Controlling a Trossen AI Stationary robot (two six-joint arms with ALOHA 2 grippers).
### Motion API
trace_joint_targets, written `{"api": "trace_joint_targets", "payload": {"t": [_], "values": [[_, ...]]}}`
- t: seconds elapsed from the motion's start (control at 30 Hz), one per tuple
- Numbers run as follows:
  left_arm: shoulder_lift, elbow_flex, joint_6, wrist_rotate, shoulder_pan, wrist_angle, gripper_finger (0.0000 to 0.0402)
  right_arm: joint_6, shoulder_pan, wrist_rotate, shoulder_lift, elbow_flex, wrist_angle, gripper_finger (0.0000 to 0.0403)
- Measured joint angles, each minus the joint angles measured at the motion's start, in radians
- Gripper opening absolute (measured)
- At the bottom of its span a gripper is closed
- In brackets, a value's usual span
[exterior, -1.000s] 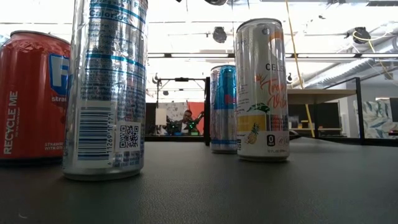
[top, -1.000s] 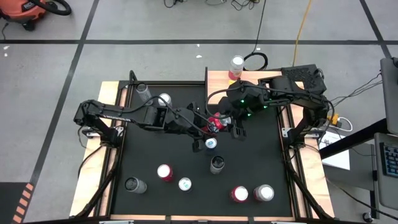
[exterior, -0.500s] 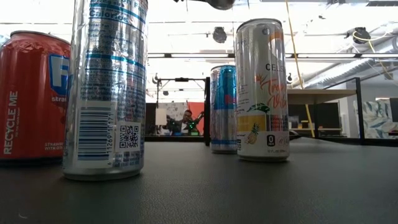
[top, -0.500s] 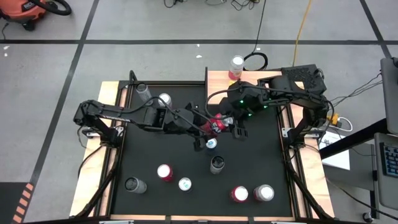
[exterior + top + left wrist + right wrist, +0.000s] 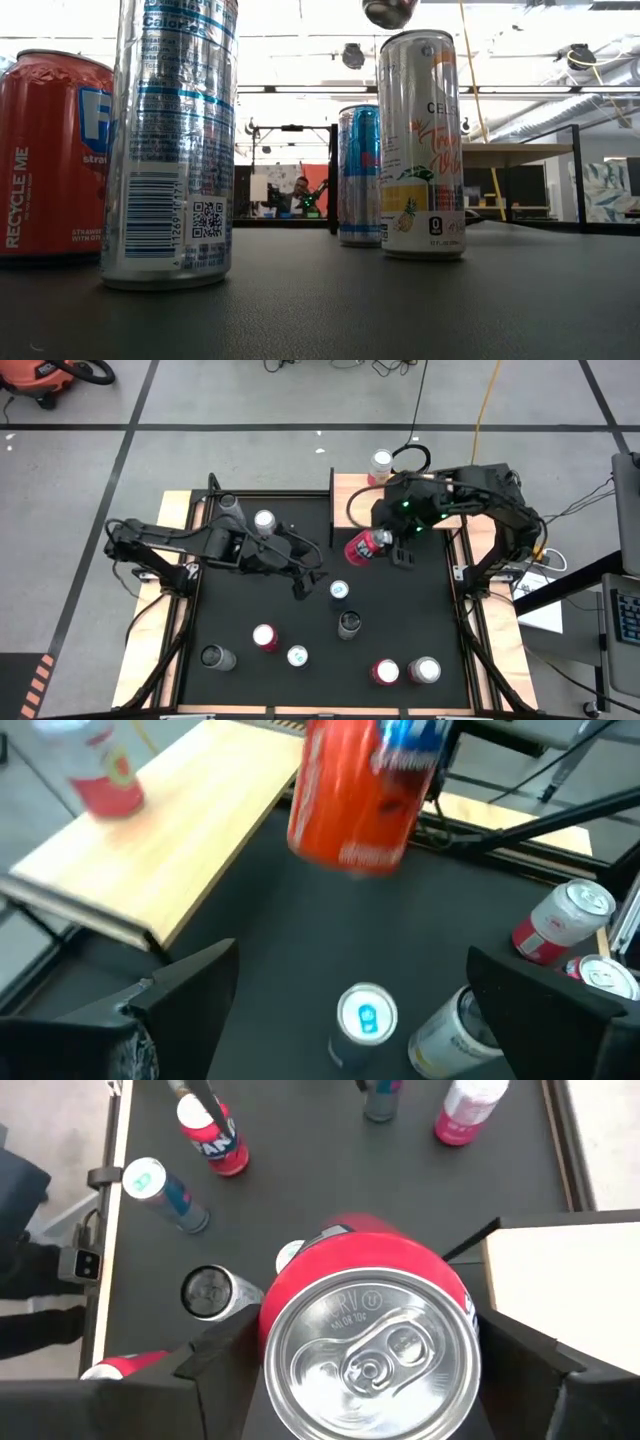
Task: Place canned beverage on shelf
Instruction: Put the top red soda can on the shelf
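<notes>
Black matting covers your worktop [image 5: 250,670], framed by pale wood strips, with loose cans standing about it. At its far edge sits the shelf [image 5: 352,487], a small smooth light-wood board on a black metal frame, already carrying one pale can with a red band [image 5: 380,464].

Your right pincer [image 5: 385,547] is clenched on the red aluminium drink can [image 5: 362,547], holding it clear of the matting, tilted, just beside the shelf's near edge. Your left pincer [image 5: 298,588] hangs released and empty over the mat, apart from the can.

Judge that can as light, thin-walled and slick: a rigid cylinder if full, easily dented if squeezed hard. Its painted side gives little friction, so grip mid-body, squarely across the width, and right it before setting down, since the narrow base would tip readily.
</notes>
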Motion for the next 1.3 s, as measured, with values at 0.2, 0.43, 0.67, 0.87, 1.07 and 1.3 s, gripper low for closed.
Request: {"api": "trace_joint_targets", "payload": {"t": [0.2, 0.43, 0.67, 0.87, 1.07, 1.3], "values": [[-0.039, -0.002, -0.156, 0.090, 0.059, -0.121, 0.0386, -0.039, -0.081, 0.001, -0.029, 0.000, -0.001, 0.0277], [-0.052, -0.002, -0.121, 0.132, 0.116, -0.138, 0.0386, -0.089, -0.172, -0.002, -0.056, 0.000, -0.001, 0.0277], [-0.060, -0.002, -0.116, 0.193, 0.145, -0.144, 0.0386, -0.086, -0.269, 0.002, -0.066, 0.013, -0.003, 0.0277], [-0.059, -0.002, -0.100, 0.202, 0.147, -0.148, 0.0386, -0.105, -0.339, 0.004, -0.067, 0.036, -0.001, 0.0277], [-0.059, -0.002, -0.107, 0.188, 0.148, -0.148, 0.0386, -0.191, -0.404, 0.005, -0.067, 0.036, -0.001, 0.0277], [-0.059, -0.002, -0.160, 0.153, 0.163, -0.148, 0.0386, -0.302, -0.513, 0.006, -0.067, 0.036, 0.000, 0.0277]]}}
